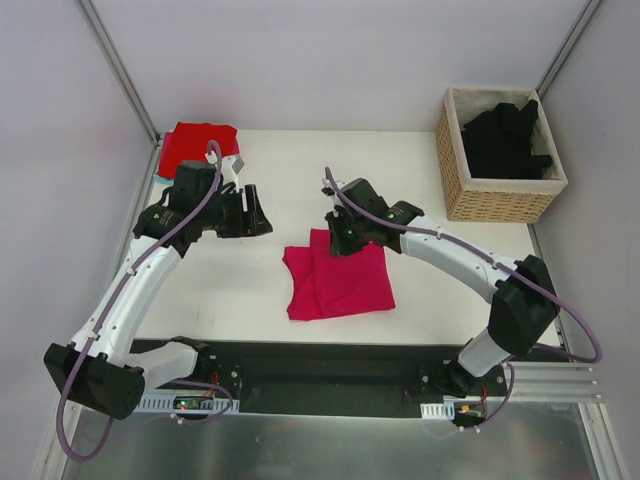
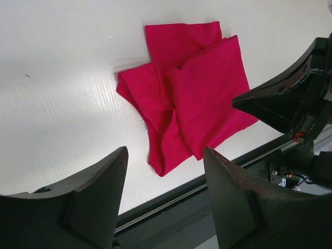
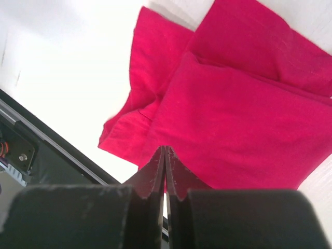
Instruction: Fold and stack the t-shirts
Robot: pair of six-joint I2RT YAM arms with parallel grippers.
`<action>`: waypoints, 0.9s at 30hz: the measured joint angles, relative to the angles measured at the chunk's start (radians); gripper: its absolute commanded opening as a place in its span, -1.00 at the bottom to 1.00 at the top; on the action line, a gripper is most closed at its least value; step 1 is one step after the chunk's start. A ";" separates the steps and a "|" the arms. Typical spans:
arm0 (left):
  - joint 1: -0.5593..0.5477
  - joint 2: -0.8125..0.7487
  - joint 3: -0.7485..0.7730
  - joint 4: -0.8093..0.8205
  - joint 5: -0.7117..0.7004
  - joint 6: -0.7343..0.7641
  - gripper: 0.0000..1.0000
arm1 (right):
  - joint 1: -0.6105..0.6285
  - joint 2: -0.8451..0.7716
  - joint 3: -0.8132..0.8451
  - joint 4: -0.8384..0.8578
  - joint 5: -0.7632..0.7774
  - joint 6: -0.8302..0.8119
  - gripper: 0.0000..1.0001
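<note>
Right gripper [image 3: 165, 150] fingers are pressing flat together, nothing showing between them. The tips are pointing down over the edge of the magenta-pink t-shirt [image 1: 338, 280]; they do not touch it. The shirt is lying roughly folded on the tabletop [image 1: 250, 290], directly beneath this gripper. Left gripper [image 2: 165, 155] is hanging spread and empty, with the magenta-pink shirt ahead of it and apart. A red t-shirt [image 1: 195, 145] is lying just behind the left gripper. Black t-shirts [image 1: 505, 135] are sitting in a wicker basket [image 1: 455, 180], well off to the right gripper's right.
</note>
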 measured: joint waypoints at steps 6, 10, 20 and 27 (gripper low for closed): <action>0.000 0.010 0.002 -0.005 0.009 0.025 0.19 | 0.008 0.011 0.050 -0.032 0.019 0.003 -0.89; 0.006 0.014 0.008 -0.005 0.012 0.035 0.19 | 0.008 0.014 0.050 -0.054 0.032 0.010 -0.90; 0.007 0.019 0.010 -0.005 0.012 0.050 0.19 | 0.008 0.014 0.050 -0.068 0.043 0.012 -0.88; 0.013 0.020 0.010 -0.007 0.013 0.055 0.19 | 0.008 0.014 0.050 -0.073 0.046 0.013 -0.86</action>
